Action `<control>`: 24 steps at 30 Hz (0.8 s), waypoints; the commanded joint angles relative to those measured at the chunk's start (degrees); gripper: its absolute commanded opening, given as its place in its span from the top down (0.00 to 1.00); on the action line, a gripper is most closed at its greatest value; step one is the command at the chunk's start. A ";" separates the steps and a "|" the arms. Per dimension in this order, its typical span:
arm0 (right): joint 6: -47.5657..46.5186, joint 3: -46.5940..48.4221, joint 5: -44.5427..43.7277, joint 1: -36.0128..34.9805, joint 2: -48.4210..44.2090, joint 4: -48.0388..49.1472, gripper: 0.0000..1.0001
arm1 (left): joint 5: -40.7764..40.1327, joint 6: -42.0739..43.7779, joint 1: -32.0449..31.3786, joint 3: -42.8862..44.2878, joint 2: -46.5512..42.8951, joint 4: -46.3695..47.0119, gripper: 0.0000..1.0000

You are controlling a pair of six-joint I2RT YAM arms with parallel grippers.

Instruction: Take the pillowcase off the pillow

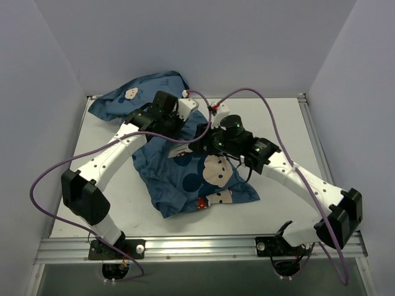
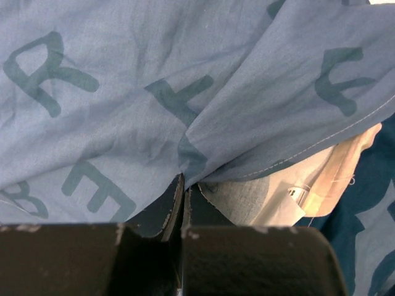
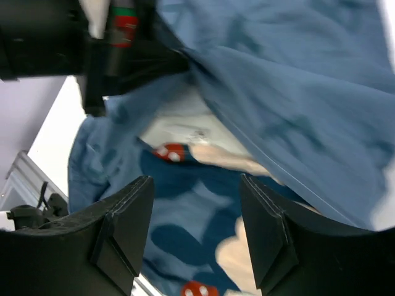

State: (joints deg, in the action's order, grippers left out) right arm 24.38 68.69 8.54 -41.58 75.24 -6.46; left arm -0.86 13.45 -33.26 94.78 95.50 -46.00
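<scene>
The blue pillowcase lies crumpled across the table under both arms, with its letters and cartoon figures showing. My left gripper is shut on a fold of the pillowcase near its stitched hem, and the fabric comes out at the fingertips. My right gripper is open and empty, hovering just over the pillowcase with its fingers spread. A white patch under the lifted hem may be the pillow. The rest of the pillow is hidden.
The white table is boxed in by pale walls at left, back and right. A metal rail runs along the near edge. Purple cables loop above the arms. My left gripper's body shows at the top left of the right wrist view.
</scene>
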 commanded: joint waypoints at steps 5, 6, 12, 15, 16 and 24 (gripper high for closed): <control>-1.79 5.15 1.57 -6.40 11.24 7.84 0.40 | 2.79 -1.94 1.61 2.69 -0.67 3.81 0.98; -1.71 4.71 1.83 -6.67 11.59 9.34 0.40 | 3.14 -2.20 2.05 2.78 -0.58 3.64 0.98; -2.76 0.06 1.05 -10.36 11.86 13.21 0.39 | 4.38 -2.99 3.46 3.13 0.12 3.63 0.98; -3.28 -2.23 -0.97 -11.58 10.63 13.32 0.39 | 4.38 -3.08 3.72 3.39 0.47 3.63 0.98; -3.64 -2.59 -1.59 -11.94 10.19 13.05 0.39 | 4.38 -3.17 3.81 3.39 0.56 3.63 0.98; -4.43 -4.52 -3.96 -13.70 10.72 9.98 0.45 | 4.29 -3.08 4.34 3.39 0.30 3.55 0.98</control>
State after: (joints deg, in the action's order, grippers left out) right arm 22.65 64.69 3.75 -53.41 87.09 5.02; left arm 2.22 9.91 -29.08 94.98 95.70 -46.48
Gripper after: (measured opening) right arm 0.565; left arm 0.034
